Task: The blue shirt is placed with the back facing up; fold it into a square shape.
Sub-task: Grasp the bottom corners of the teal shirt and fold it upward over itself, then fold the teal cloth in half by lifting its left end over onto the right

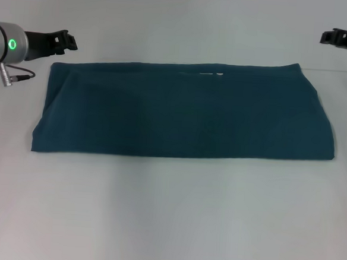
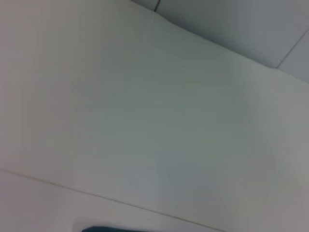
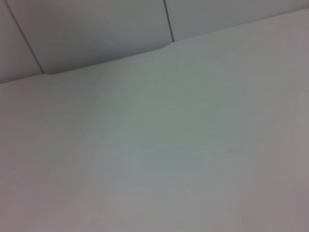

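Observation:
The blue shirt [image 1: 181, 110] lies folded into a long horizontal band across the middle of the white table [image 1: 167, 213], with a bit of white lettering showing at its far edge. A sliver of the blue shirt [image 2: 104, 228] shows in the left wrist view. My left gripper [image 1: 65, 41] hovers beyond the shirt's far left corner, apart from the fabric. My right gripper [image 1: 332, 37] is at the far right, beyond the shirt's far right corner, holding nothing visible. The right wrist view shows only bare table and floor.
White table surface surrounds the shirt on all sides, widest at the front. A grey cable [image 1: 16, 76] hangs from my left arm near the shirt's left end. The table's far edge [image 3: 106, 60] meets tiled floor.

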